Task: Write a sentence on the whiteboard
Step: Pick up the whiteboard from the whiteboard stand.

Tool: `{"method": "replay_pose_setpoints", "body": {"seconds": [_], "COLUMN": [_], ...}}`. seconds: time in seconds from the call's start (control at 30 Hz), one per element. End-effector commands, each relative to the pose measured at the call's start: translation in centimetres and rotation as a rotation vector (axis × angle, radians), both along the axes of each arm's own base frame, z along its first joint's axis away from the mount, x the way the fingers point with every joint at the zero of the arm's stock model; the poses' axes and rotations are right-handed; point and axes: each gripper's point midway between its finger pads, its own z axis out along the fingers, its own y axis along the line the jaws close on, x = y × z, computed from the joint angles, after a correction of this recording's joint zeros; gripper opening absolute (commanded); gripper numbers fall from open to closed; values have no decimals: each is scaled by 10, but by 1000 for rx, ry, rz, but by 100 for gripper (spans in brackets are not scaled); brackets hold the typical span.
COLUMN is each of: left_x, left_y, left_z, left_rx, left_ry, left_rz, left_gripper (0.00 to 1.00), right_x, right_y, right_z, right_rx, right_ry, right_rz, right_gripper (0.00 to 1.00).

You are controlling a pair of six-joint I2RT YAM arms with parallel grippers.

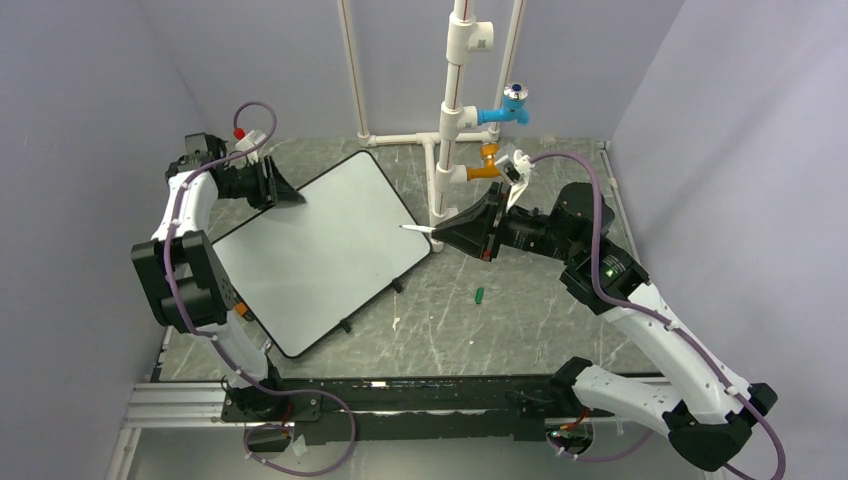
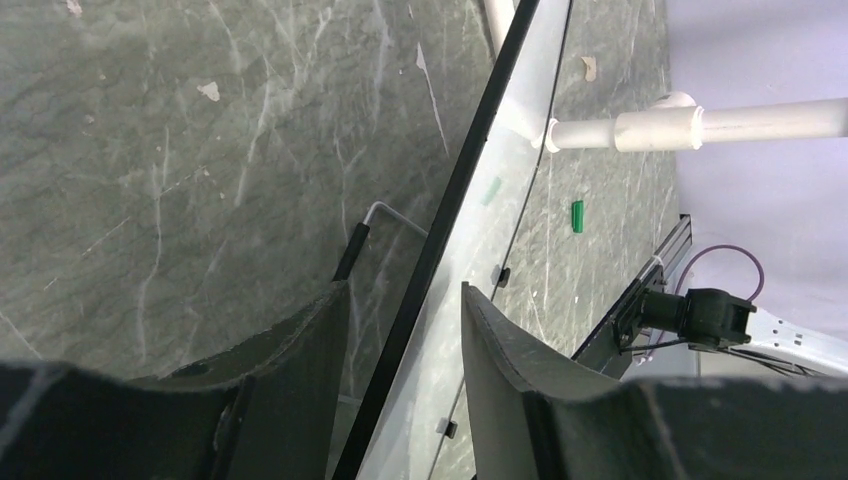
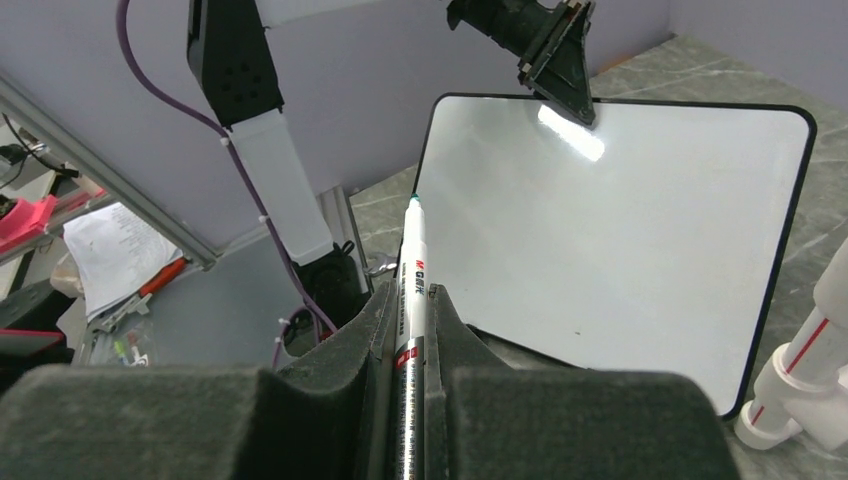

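The whiteboard [image 1: 320, 250] is sitting on the grey worktop [image 1: 520, 330], left of the middle and turned cornerwise. Its far left edge is lying toward the left arm and its right corner is pointing toward the white pipe frame [image 1: 455, 120]. Its face is showing plain white, with a bright patch of glare in the right wrist view.

The left fingers [image 1: 288, 192] are reaching over the board's far left edge. In the left wrist view they are standing partly spread, one on either side of the thin black rim. A strip of worktop is showing between the rim and the finger behind the board, so they are not clamping it.

The right fingers [image 1: 443, 233] are pinching a white marker [image 3: 412, 270] tightly, its bare green tip sticking out ahead. The tip is hovering high above the board near its right edge, not touching it. A small green cap [image 1: 479, 294] is lying on the worktop to the right of the board, apart from it.
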Motion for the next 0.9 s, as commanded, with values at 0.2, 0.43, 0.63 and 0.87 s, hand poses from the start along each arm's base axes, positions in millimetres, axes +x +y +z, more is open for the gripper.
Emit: {"method": "replay_pose_setpoints", "body": {"seconds": [0.2,0.43,0.63,0.87], "left_x": [-12,-17,-24,-33], "left_y": [-28,-41,-53,-61], "left_z": [12,33,35,43], "left_rx": [-37,-29,42,104], "left_ry": [-50,-134,-185,-286], "left_rz": [-101,-126,-149,-172], "left_gripper": [29,0,0,0], "right_x": [-13,-10,1,12], "right_y": [-2,-1,4,15], "right_z": [26,16,0,-17], "right_rx": [36,23,-12,-52], "right_ry": [-33,-16,-1,2], "right_rz": [31,17,-8,-33], "right_gripper": [0,0,0,0]}}
